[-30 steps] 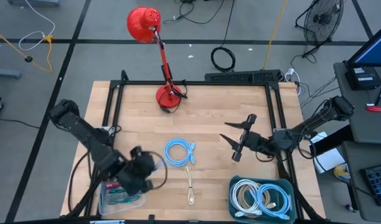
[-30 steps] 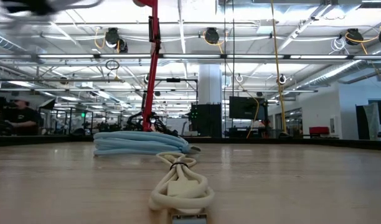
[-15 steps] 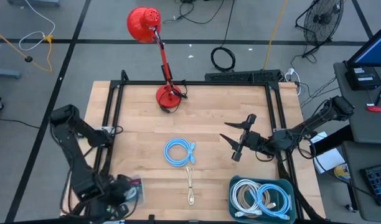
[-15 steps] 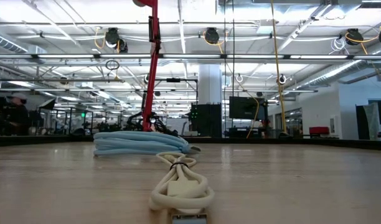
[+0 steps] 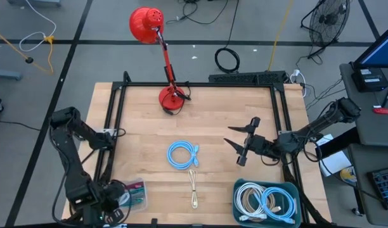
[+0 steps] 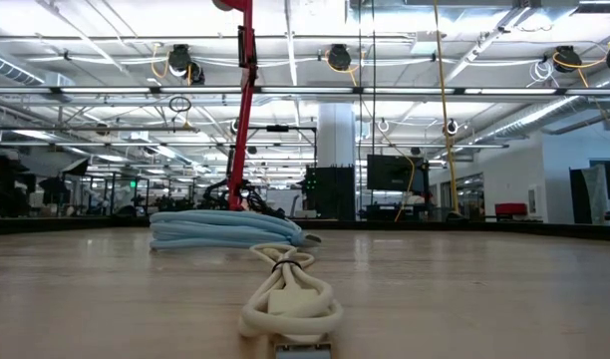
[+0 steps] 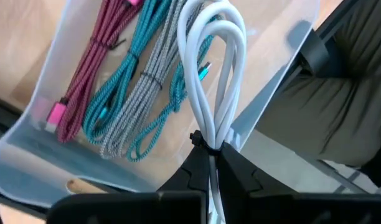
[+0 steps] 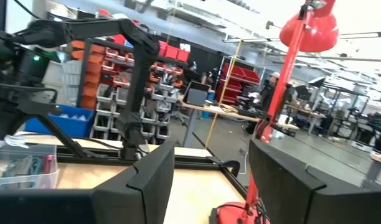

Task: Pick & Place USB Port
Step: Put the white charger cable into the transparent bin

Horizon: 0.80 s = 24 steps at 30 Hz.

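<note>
The left gripper (image 7: pixel 213 163) is pinched tight on a bundled white cable (image 7: pixel 214 68), holding it by the dark tie at its base so the loops stand up above the fingers. In the high view this gripper (image 5: pixel 111 202) sits at the table's near left corner, over the edge of a clear plastic tray (image 5: pixel 138 196). The left wrist view shows the tray (image 7: pixel 284 62) just behind the held cable, with a pink braided cable (image 7: pixel 94 68), a teal braided cable (image 7: pixel 125 81) and a grey braided cable (image 7: pixel 154 81) lying side by side inside it. The right gripper (image 5: pixel 241 142) hangs above the right half of the table with its fingers (image 8: pixel 147 171) about half open and nothing between them. Near the middle of the wooden table (image 5: pixel 213 114) lies a coiled light-blue cable (image 5: pixel 181 154), and just nearer the front edge a cream cable (image 5: pixel 193 189) lies stretched out in a narrow bundle; in the low view the cream cable (image 6: pixel 290 299) is in front with the blue coil (image 6: pixel 225 228) behind it. At the near right corner a teal bin (image 5: pixel 292 190) holds white and blue coiled cables. A red desk lamp (image 5: pixel 159 50) stands at the far edge of the table, its base (image 5: pixel 171 97) on the wood.
</note>
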Available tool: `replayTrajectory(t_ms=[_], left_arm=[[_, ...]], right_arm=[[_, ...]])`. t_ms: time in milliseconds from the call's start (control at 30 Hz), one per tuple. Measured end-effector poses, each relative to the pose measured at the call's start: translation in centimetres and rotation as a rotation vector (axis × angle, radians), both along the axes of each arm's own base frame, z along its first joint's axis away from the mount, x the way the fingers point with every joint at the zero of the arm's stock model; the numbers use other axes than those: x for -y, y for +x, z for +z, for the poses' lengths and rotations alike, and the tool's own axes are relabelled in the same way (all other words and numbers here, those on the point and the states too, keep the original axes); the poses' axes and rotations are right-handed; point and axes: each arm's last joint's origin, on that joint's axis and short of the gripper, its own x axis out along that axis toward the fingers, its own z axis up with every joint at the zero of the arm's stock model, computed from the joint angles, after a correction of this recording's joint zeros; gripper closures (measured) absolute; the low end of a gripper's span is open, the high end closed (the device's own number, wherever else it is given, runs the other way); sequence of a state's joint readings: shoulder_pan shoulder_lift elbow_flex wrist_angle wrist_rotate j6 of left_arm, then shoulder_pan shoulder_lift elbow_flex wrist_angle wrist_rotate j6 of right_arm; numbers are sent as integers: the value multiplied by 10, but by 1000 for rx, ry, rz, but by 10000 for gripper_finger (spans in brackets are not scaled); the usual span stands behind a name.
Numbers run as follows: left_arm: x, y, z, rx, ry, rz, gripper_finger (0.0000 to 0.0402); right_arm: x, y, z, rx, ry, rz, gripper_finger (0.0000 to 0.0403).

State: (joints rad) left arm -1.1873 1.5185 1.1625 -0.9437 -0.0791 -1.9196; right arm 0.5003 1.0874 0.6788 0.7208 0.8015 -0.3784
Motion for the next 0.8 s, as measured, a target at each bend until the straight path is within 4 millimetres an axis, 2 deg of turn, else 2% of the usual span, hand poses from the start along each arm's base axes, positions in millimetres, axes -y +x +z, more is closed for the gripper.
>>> replayTrajectory(t_ms=[233,533,800], left_arm=[[-3,16,-2,32,11,-59,391],[12,34,-38,-95,22,-218,391],[12,37,-34,-15,28,-235,392]], right_arm=[[-1,0,0,9,5,49,206],[-1,1,0,8,11,50,206],[-1,0,0,9,13,51,206]])
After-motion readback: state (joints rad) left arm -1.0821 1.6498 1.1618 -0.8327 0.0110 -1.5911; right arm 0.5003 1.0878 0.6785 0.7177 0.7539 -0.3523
